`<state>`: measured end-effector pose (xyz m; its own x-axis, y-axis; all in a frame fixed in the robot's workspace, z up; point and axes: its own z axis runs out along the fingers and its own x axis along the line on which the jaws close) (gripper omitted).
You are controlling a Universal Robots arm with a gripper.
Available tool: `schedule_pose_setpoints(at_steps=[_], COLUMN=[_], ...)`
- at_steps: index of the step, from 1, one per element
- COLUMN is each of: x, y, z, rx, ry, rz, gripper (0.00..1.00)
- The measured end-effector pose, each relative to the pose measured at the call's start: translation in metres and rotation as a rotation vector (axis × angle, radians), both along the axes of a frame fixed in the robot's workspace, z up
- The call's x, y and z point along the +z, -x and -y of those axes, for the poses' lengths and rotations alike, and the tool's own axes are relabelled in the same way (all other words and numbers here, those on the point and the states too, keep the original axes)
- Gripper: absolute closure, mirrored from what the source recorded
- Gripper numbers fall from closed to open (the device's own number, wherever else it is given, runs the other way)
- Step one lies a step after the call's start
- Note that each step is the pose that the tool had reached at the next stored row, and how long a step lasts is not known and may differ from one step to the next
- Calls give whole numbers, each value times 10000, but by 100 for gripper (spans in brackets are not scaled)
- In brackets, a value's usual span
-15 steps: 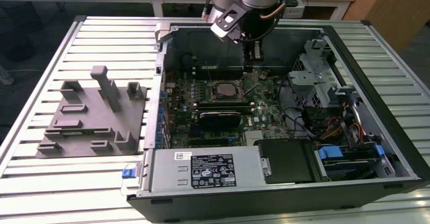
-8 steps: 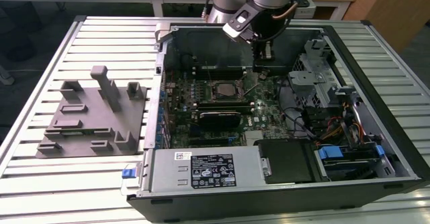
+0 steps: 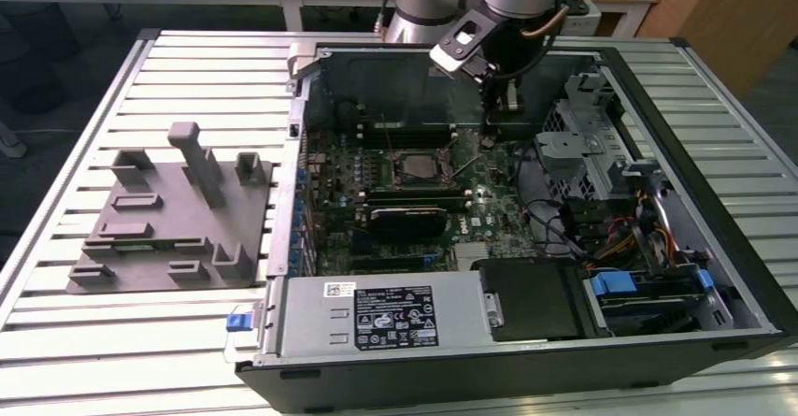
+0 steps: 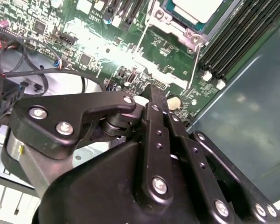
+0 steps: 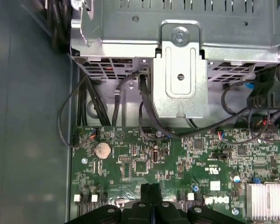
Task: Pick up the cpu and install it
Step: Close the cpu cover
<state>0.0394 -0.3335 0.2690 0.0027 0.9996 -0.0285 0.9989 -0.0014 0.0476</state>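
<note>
So the claw (image 5: pixel 151 192) is pinched closed with nothing in it. In both wrist views the two black fingertips meet flat against each other with no chip between them. It hangs low over the green motherboard (image 5: pixel 177 158), near the coin cell (image 5: pixel 102 150) and the board edge that faces the metal drive cage (image 5: pixel 179 74).

The cpu (image 4: pixel 196 8) isn't in the claw at all. It's lying flat in its socket (image 4: pixel 177 25) with the silver top up and the metal frame around it. In the exterior view it's the pale square in the middle of the board, off toward that view's left of the claw and apart from it.

My read is that the pick and the drop-in are done and we're at the tail end of the install. Thin wire levers stick out away from the socket, raised and not latched. Locking them calls for a careful push with closed tips on a skinny springy wire, keeping clear of the chip top.

The grey fixture tray (image 3: pixel 163 238) sits on the counter (image 3: pixel 75 341) outside the case (image 3: pixel 499 379).
</note>
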Motion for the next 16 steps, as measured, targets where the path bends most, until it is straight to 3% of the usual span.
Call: schedule_pose_setpoints(at_steps=[11,16], x=[-187,-235], y=[-43,-43], z=[-2,-8], rx=[142,392], ry=[1,-2], rz=[-38,-39], gripper=[89,89])
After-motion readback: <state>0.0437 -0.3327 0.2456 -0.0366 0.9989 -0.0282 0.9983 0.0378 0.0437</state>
